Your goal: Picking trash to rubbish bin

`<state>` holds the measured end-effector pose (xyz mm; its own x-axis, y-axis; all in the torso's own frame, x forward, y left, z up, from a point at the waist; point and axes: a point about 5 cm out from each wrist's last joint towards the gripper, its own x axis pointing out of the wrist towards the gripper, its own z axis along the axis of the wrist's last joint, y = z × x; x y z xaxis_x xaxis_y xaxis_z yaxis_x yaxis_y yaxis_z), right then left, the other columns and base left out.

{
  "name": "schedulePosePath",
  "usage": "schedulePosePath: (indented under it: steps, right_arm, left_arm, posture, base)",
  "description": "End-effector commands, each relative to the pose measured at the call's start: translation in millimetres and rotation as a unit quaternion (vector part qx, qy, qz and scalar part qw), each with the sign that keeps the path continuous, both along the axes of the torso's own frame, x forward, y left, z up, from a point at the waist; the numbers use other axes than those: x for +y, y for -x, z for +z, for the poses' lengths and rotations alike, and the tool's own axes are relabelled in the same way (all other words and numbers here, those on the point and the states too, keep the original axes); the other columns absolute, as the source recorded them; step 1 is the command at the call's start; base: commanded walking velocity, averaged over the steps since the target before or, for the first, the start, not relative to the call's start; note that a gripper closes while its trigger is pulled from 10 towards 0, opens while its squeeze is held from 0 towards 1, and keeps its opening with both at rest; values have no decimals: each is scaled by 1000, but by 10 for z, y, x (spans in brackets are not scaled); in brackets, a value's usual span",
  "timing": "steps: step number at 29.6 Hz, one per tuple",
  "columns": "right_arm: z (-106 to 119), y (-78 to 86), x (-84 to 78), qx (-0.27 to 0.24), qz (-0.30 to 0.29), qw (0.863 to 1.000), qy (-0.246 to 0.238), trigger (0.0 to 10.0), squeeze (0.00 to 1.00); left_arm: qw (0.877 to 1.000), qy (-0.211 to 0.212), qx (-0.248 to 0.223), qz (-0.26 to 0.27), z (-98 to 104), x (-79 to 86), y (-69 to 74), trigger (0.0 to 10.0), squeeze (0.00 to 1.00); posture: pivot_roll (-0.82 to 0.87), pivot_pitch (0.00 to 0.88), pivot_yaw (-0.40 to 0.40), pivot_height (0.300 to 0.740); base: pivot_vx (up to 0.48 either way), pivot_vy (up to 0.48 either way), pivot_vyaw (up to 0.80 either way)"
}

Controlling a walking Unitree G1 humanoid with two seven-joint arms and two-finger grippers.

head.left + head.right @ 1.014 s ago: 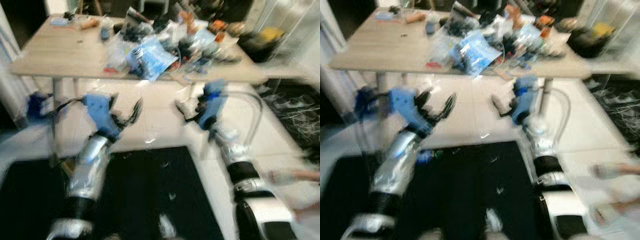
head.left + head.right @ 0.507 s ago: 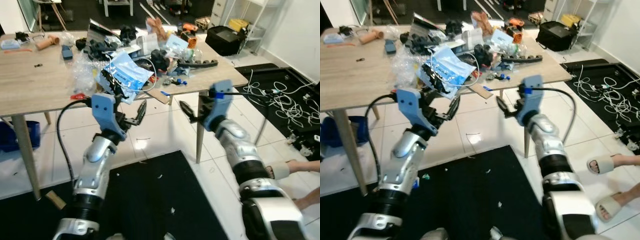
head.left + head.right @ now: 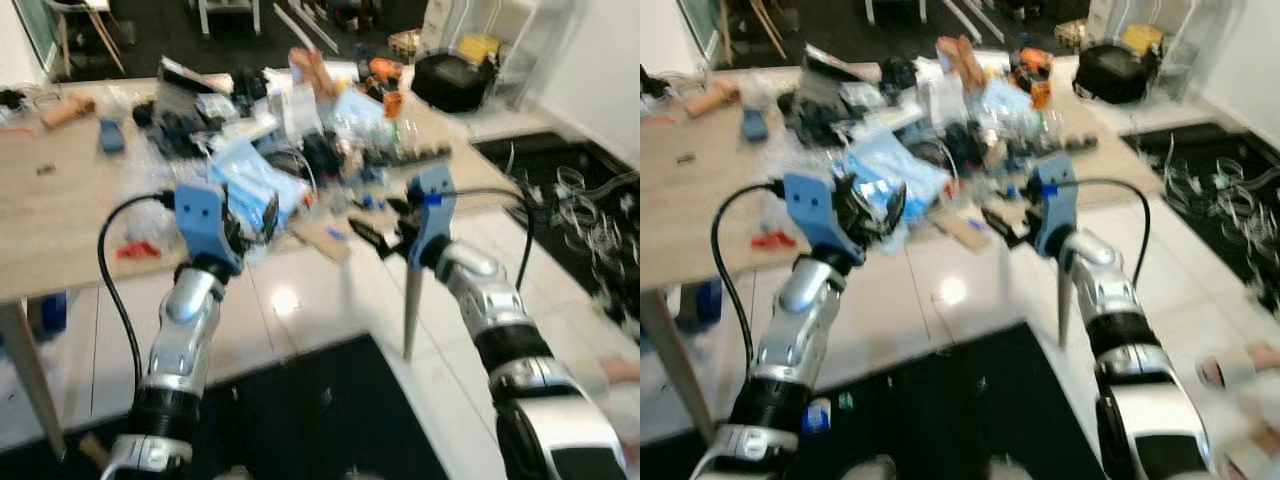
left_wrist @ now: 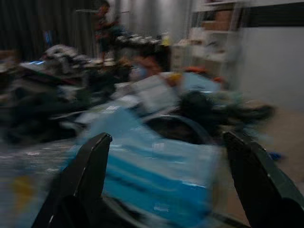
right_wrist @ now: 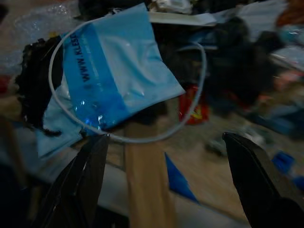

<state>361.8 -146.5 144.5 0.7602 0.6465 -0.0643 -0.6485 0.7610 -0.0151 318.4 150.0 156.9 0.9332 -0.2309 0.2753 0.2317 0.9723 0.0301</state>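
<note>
On the near edge of the wooden table (image 3: pixel 60 215), at the front of the heap of clutter (image 3: pixel 300 100), lies the blue plastic bag (image 5: pixel 111 80), the likeliest trash within reach. It looks light, thin and limp, with a glossy skin that may slip and crumple under a pinch; nothing about it seems fragile. A white wire loop (image 5: pixel 192 109) lies over it and something dark sits under its far side, so I judge the free corner nearest the table edge to be the best place to take hold, away from the wire. It lies flat and skewed, its long axis running diagonally to the table edge, with one corner pointing out toward the robot.

Just beside the bag, the left gripper (image 3: pixel 250 222) hovers at the table edge, its black fingers (image 4: pixel 83 175) spread well apart and touching nothing. Nearer the table leg (image 3: pixel 410 310), the right gripper (image 3: pixel 385 235) hangs just off the edge, fingers likewise apart and empty, looking across a strip of cardboard (image 5: pixel 145 171) toward the bag. Beneath the table spread pale floor tiles and a black mat (image 3: pixel 310 420). A blue bin-like container can be partly made out under the table's left end.
</note>
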Motion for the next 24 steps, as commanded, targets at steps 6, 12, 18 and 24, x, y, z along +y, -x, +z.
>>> schedulePosePath:
  steps: [6,12,18,24]
  right_arm:
    - [39,-37,-206,9,-52,998,-25,10000,0]
    - [81,-81,-312,-8,-95,995,-15,10000,0]
    - [273,-134,-499,-68,-151,986,18,10000,0]
    - [289,-122,-444,-80,-127,988,26,10000,0]
  left_arm:
    - [999,-33,-15,-4,49,-35,-6,10000,0]
    - [999,-39,-21,-1,76,-27,-3,10000,0]
    - [998,-32,-48,-33,166,-73,38,10000,0]
    - [996,-52,-56,-55,181,-138,64,10000,0]
  posture:
    - [-46,0,-62,740]
    - [-45,0,-62,740]
    - [-46,0,-64,740]
    - [-46,0,-64,740]
  base:
    - [480,0,0]
    - [480,0,0]
    - [332,0,0]
    - [0,0,0]
